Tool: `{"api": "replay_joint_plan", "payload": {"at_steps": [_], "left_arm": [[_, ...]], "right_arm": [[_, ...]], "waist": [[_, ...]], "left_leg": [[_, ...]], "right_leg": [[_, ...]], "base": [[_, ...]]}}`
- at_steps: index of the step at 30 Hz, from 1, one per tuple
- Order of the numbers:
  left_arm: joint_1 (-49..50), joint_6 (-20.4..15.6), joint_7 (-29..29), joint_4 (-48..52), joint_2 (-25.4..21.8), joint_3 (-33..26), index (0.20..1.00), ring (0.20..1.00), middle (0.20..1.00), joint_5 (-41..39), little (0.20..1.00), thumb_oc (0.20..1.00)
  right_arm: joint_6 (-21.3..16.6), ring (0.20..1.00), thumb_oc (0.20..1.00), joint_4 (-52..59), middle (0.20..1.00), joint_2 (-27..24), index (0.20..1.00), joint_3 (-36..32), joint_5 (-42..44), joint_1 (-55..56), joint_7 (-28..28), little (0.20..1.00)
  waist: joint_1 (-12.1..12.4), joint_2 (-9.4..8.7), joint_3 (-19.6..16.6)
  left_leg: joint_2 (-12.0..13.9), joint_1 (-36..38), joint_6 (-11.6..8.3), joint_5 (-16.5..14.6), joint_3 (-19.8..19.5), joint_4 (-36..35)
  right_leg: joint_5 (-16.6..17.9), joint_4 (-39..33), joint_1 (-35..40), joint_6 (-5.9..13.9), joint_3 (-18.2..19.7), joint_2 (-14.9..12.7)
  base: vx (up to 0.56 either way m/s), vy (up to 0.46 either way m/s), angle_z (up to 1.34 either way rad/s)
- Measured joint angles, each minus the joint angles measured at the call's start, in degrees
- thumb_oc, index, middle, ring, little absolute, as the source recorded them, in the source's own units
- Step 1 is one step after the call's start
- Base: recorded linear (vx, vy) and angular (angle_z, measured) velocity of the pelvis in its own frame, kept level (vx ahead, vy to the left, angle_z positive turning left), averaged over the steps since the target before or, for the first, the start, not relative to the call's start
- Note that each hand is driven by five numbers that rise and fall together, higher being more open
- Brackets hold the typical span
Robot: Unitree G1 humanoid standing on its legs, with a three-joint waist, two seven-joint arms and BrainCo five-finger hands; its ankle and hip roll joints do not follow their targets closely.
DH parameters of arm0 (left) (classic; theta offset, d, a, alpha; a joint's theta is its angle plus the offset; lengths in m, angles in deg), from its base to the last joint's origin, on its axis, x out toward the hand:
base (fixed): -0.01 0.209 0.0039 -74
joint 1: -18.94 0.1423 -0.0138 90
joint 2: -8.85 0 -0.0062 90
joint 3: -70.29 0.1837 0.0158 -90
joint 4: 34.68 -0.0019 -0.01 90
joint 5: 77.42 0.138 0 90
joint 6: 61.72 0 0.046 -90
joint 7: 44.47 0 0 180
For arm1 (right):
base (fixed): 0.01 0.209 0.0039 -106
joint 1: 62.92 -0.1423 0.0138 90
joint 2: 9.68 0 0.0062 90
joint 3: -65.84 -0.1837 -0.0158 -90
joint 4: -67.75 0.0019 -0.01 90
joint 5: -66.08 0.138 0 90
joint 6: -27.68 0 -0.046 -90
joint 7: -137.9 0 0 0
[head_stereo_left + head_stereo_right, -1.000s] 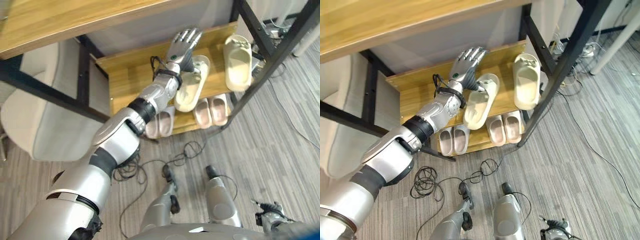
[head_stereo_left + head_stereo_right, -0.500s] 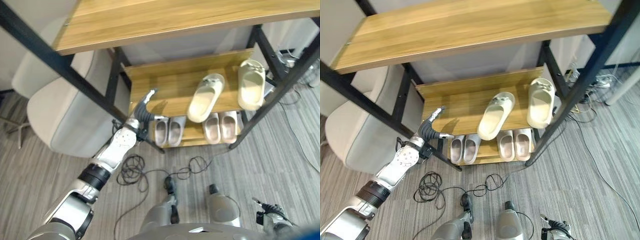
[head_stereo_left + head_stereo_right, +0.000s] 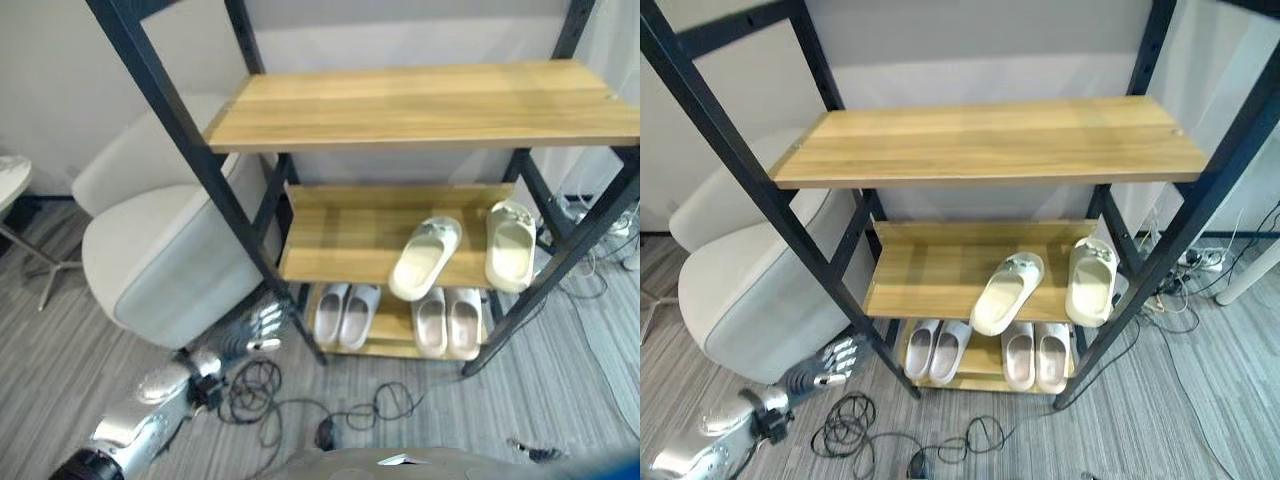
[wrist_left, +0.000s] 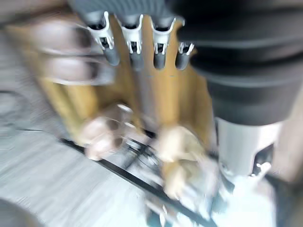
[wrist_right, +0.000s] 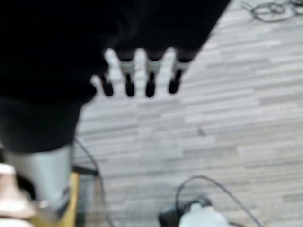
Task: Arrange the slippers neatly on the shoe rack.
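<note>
Two cream slippers lie on the rack's middle shelf. One slipper lies askew, its heel hanging over the front edge; the other slipper lies straight by the right post. My left hand hangs low by the rack's left front leg, open and holding nothing, its fingers straight in the left wrist view. My right hand hangs open over the grey floor.
Two pairs of pale pink slippers stand on the bottom shelf. The top shelf is bare wood. A white padded chair stands close to the rack's left side. Black posts frame the rack.
My left arm has drawn back from the middle shelf, where it was at the askew slipper, to the left of the rack. The camera has pulled back and up.
</note>
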Motion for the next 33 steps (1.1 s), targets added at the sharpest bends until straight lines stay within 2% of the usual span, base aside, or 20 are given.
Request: {"api": "replay_joint_plan", "payload": {"at_steps": [3, 4, 7, 8, 9, 10, 11, 12, 14, 16, 18, 21, 26, 27, 28, 29, 30, 31, 32, 33], "left_arm": [[-1.51, -0.3, -2.37, -19.03, 9.28, -4.2, 1.0, 1.0, 1.0, 4.84, 1.0, 1.0], [-0.94, -0.48, -3.26, -23.77, 11.78, -5.64, 1.0, 1.0, 1.0, 7.93, 1.0, 1.0], [-1.48, -1.1, -5.77, -38.85, 19.37, -10.44, 1.0, 1.0, 1.0, 17.33, 1.0, 1.0], [-1.53, -1.14, -6.3, -40.89, 20.09, -10.43, 1.0, 1.0, 1.0, 19.37, 1.0, 1.0], [-2.75, -1.51, -7.66, -48.96, 22.69, -11.24, 1.0, 1.0, 1.0, 26.32, 1.0, 1.0], [-2.65, -1.5, -8.21, -50.58, 23.17, -10.98, 1.0, 1.0, 1.0, 29.67, 1.0, 1.0], [-2.5, -1.61, -8.7, -52.28, 23.45, -10.81, 1.0, 1.0, 1.0, 33.69, 1.0, 1.0], [-3.34, -1.99, -10.73, -57.49, 24.55, -10.8, 1.0, 1.0, 1.0, 42.72, 1.0, 1.0], [-3.48, -1.99, -12.24, -57.76, 24.32, -11.33, 1.0, 1.0, 1.0, 46.43, 1.0, 1.0], [-3.47, -1.76, -13.85, -58.19, 24.42, -11.7, 1.0, 1.0, 1.0, 50.63, 1.0, 1.0], [-4.06, -1.5, -14.57, -58.12, 24.41, -11.77, 1.0, 1.0, 1.0, 52.45, 1.0, 1.0], [-4.91, -1.29, -15.45, -56.6, 24.64, -10.74, 1.0, 1.0, 1.0, 52.83, 1.0, 1.0], [-6.17, -1.3, -17.47, -54.21, 24.54, -9.51, 1.0, 1.0, 1.0, 52.64, 1.0, 1.0], [-6.37, -1.33, -17.61, -53.59, 24.56, -9.54, 1.0, 1.0, 1.0, 52.52, 1.0, 1.0], [-5.62, -1.32, -17.91, -51.54, 24.44, -9.73, 1.0, 1.0, 1.0, 52.38, 1.0, 1.0], [-5.2, -1.32, -17.95, -50.55, 24.69, -9.78, 1.0, 1.0, 1.0, 52.22, 1.0, 1.0], [-4.54, -1.29, -17.97, -49.21, 24.02, -10.87, 1.0, 1.0, 1.0, 52.18, 1.0, 1.0], [-4.42, -1.66, -18.01, -47.6, 24.5, -12.71, 1.0, 1.0, 1.0, 52.07, 1.0, 1.0], [-3.73, -2.69, -18.02, -47.5, 25.09, -14.47, 1.0, 1.0, 1.0, 51.88, 1.0, 1.0], [-3.14, -2.73, -18.07, -47.69, 24.85, -14.46, 1.0, 1.0, 1.0, 51.92, 1.0, 1.0]], "right_arm": [[-0.35, 1.0, 1.0, 3.17, 1.0, -1.58, 1.0, 1.99, 1.78, -0.13, 1.35, 1.0], [-0.84, 1.0, 1.0, 5.12, 1.0, -2.67, 1.0, 2.25, 2.14, -0.13, 2.19, 1.0], [-1.2, 1.0, 1.0, 8.48, 1.0, -6.3, 1.0, 2.85, 2.02, -1.46, 3.8, 1.0], [-1.2, 1.0, 1.0, 8.87, 1.0, -6.8, 1.0, 3.16, 1.97, -1.72, 4.02, 1.0], [-1.19, 1.0, 1.0, 10.17, 1.0, -8.15, 1.0, 4.33, 1.9, -2.51, 4.57, 1.0], [-1.23, 1.0, 1.0, 10.57, 1.0, -8.41, 1.0, 4.47, 1.66, -3.07, 4.63, 1.0], [-1.61, 1.0, 1.0, 11.24, 1.0, -8.57, 1.0, 4.74, 1.31, -3.66, 4.69, 1.0], [-1.53, 1.0, 1.0, 11.75, 1.0, -8.55, 1.0, 7.39, 0.9, -6.07, 5.07, 1.0], [-1.73, 1.0, 1.0, 14.28, 1.0, -8.2, 1.0, 8.6, 0.46, -6.3, 4.96, 1.0], [-2.31, 1.0, 1.0, 16.61, 1.0, -5.18, 1.0, 10.19, -0.91, -6.51, 5.16, 1.0], [-2.39, 1.0, 1.0, 16.77, 1.0, -2.56, 1.0, 11.29, -1.22, -6.4, 5.83, 1.0], [-2.3, 1.0, 1.0, 16.75, 1.0, 1.91, 1.0, 13.8, -1.25, -4.31, 6.7, 1.0], [-2.42, 1.0, 1.0, 17.33, 1.0, 5.55, 1.0, 18.49, -1.58, -1.81, 7.58, 1.0], [-1.53, 1.0, 1.0, 20.56, 1.0, 5.3, 1.0, 17.73, -2.42, 0.56, 8.09, 1.0], [-2.06, 1.0, 1.0, 33.3, 1.0, 3.44, 1.0, 16.68, -2.78, 7.05, 8.91, 1.0], [-2.78, 1.0, 1.0, 38.27, 1.0, 2.61, 1.0, 16.94, -4.24, 8.29, 8.72, 1.0], [-0.71, 1.0, 1.0, 47.46, 1.0, 1.45, 1.0, 16.01, -5.83, 11.8, 8.62, 1.0], [-0.73, 1.0, 1.0, 62.89, 1.0, -0.97, 1.0, 15.78, -7.94, 18.65, 9.3, 1.0], [-4.36, 1.0, 1.0, 78.58, 1.0, -4.21, 1.0, 14.94, -10.62, 25.75, 10.99, 1.0], [-6.22, 1.0, 1.0, 81.89, 1.0, -5.88, 1.0, 15.01, -11.94, 27.17, 11.91, 1.0]], "waist": [[-0.32, -0.08, -1.6], [-0.2, -1.19, -1.7], [0.05, -2.31, -2.56], [0.05, -2.86, -2.48], [0.24, -3.42, -2.96], [0.23, -4.07, -2.82], [0.57, -5.55, -3.04], [0.91, -6.38, -3.83], [1.17, -6.93, -4.29], [1.48, -8.02, -5.04], [1.59, -8.22, -5.15], [2.79, -7.87, -5.04], [3.35, -8.0, -4.73], [3.32, -8.32, -4.72], [3.59, -7.89, -4.37], [2.18, -8.56, -3.81], [1.27, -8.45, -3.28], [0.92, -8.02, -2.52], [0.19, -7.81, -1.81], [-0.47, -8.06, -1.78]], "left_leg": [[0.06, 0.08, 0.12, -0.11, -0.63, 0.0], [0.11, -0.02, 0.06, -0.09, -0.68, 0.04], [0.05, -0.03, 0.01, -0.03, -0.78, 0.29], [0.03, -0.08, -0.01, -0.02, -0.79, 0.29], [0.01, -0.03, 0.0, -0.01, -0.79, 0.29], [0.03, -0.02, 0.0, -0.01, -0.78, 0.28], [0.09, -0.02, -0.02, 0.0, -0.83, 0.3], [0.01, 0.04, 0.01, -0.02, -0.61, 0.28], [-0.04, 0.05, 0.08, -0.07, -0.52, 0.19], [-0.02, 0.12, 0.09, -0.09, -0.46, 0.0], [0.06, 0.12, 0.09, -0.09, -0.5, -0.01], [-0.01, 0.11, 0.08, -0.06, -0.54, -0.01], [-0.02, -0.14, 0.05, -0.01, -0.73, 0.0], [-0.04, -0.14, 0.01, 0.01, -0.73, 0.01], [-0.35, -0.46, 0.1, 0.11, -0.94, -0.02], [-0.31, -0.09, 0.23, 0.13, -0.76, 0.0], [-0.27, -0.09, 0.22, 0.12, -0.69, -0.04], [-0.31, -0.08, 0.21, 0.12, -0.59, -0.06], [-0.17, 0.37, 0.3, -0.05, 0.12, -0.05], [-0.02, 0.58, 0.3, -0.18, 0.53, -0.06]], "right_leg": [[0.37, -1.06, 0.74, -0.22, -0.37, 0.05], [0.36, -1.08, 0.68, -0.27, -0.46, 0.12], [0.4, -0.97, 0.66, -0.39, -0.62, 0.08], [0.41, -0.99, 0.64, -0.4, -0.64, 0.07], [0.27, -0.98, 0.65, -0.74, -0.62, 0.04], [0.23, -1.0, 0.66, -0.78, -0.61, 0.05], [0.25, -0.95, 0.66, -0.8, -0.67, 0.11], [0.24, -1.2, 0.69, -1.11, -0.49, -0.03], [0.43, -1.34, 0.76, -0.84, -0.42, -0.13], [0.67, -1.35, 0.83, -0.51, -0.42, -0.1], [0.7, -1.31, 0.86, -0.56, -0.46, -0.01], [0.81, -1.33, 0.86, -0.61, -0.48, -0.06], [0.7, -1.75, 0.86, -1.4, -0.77, -0.1], [0.69, -1.73, 0.8, -1.43, -0.77, -0.17], [0.63, -1.84, 0.85, -1.5, -1.44, -0.43], [1.14, -1.7, 0.93, -0.74, -1.06, -0.41], [1.27, -1.5, 0.84, -0.73, -1.03, -0.39], [1.36, -0.99, 0.68, -0.63, -1.05, -0.42], [1.58, -0.84, 0.71, -0.28, -0.99, -0.4], [1.65, -0.92, 0.74, -0.19, -0.84, -0.36]], "base": [[0.01, 0.068, 0.07], [0.01, 0.053, 0.02], [0.01, 0.049, 0.03], [0.01, 0.061, 0.01], [0.01, 0.044, 0.0], [0.05, 0.08, 0.0], [0.06, 0.099, -0.05], [0.06, 0.076, -0.06], [0.04, 0.049, -0.04], [0.03, 0.061, 0.0], [0.0, 0.025, 0.0], [-0.02, 0.049, 0.0], [-0.03, 0.048, 0.01], [-0.02, 0.044, 0.1], [-0.08, 0.066, 0.02], [-0.04, 0.063, 0.01], [0.0, 0.044, -0.06], [0.03, 0.019, -0.12], [-0.01, 0.022, -0.2], [-0.02, 0.037, -0.35]]}}
